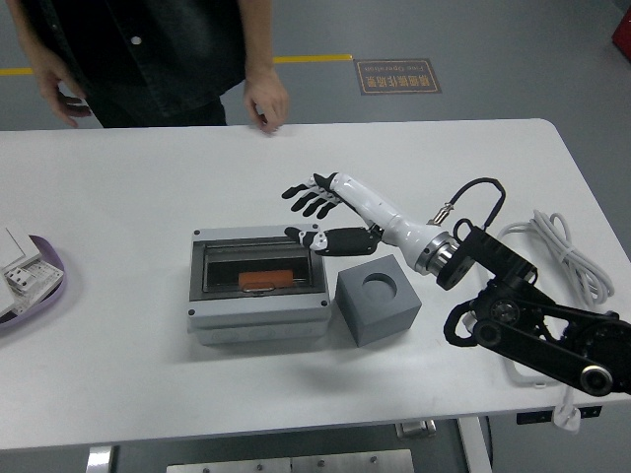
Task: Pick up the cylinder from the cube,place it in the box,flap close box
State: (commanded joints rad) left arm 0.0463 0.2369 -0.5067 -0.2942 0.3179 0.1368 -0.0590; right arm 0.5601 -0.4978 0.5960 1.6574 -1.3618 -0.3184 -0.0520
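The right hand (317, 202) hovers with fingers spread, holding nothing, just beyond the box's (258, 286) far right corner. The box lid lies shut, and the orange cylinder (269, 279) shows through it, lying inside. The grey cube (378, 299) stands just right of the box on the tabletop (128, 197). A person's hand (267, 101) hangs at the far edge.

White table (118, 177); grey floor (513, 49), yellow line (315, 59), possibly tape.
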